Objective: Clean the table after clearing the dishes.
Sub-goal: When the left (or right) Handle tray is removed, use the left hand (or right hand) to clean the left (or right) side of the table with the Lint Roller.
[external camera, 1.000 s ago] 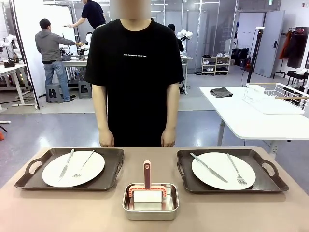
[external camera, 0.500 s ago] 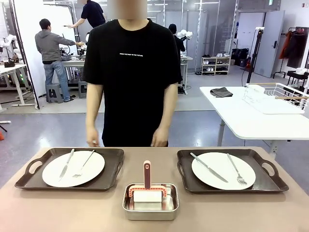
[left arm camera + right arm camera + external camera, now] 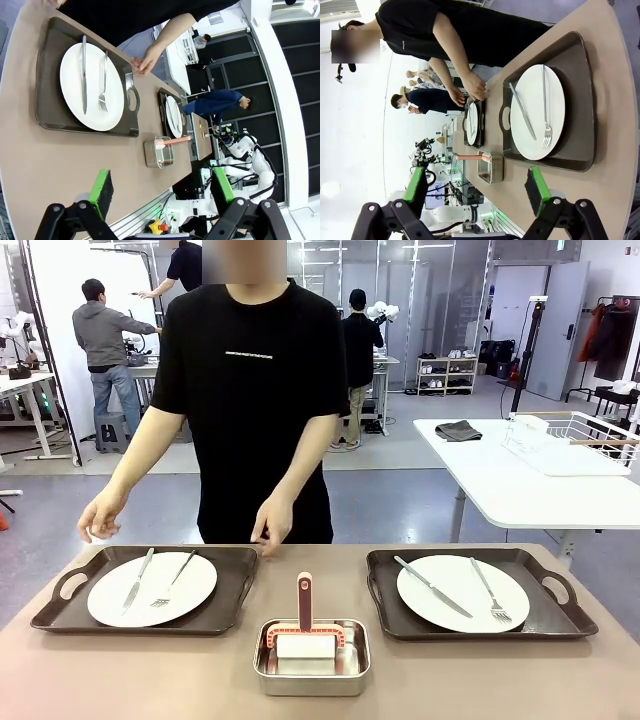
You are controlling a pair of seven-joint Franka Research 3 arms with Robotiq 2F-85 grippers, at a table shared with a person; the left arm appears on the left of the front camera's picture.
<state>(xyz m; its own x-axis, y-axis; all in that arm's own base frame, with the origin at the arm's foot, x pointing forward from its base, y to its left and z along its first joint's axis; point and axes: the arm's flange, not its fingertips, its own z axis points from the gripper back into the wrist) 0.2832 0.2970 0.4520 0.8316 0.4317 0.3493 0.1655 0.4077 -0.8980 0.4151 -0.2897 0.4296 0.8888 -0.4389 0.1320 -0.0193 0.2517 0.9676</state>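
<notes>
On the tan table [image 3: 150,680] sit two dark brown trays. The left tray [image 3: 235,585] carries a white plate [image 3: 150,612] with a knife and fork, and the right tray [image 3: 385,590] carries another plate [image 3: 463,582] with the same cutlery. A person leans in at the far side, one hand [image 3: 100,515] above the left tray's far corner and the other hand [image 3: 270,530] at its far rim. My left gripper [image 3: 162,192] is open and empty, off the table's end, facing the left tray [image 3: 47,100]. My right gripper [image 3: 475,187] is open and empty, facing the right tray [image 3: 582,100].
A small steel pan [image 3: 310,660] holding a pink-handled brush [image 3: 305,605] stands at the front middle, between the trays. A white table [image 3: 520,490] with a wire rack [image 3: 570,440] stands behind to the right. Other people work farther back.
The person has shifted toward picture left and brought both hands forward, from hanging at the sides to the left tray's far edge. The dishes and pan have not moved.
</notes>
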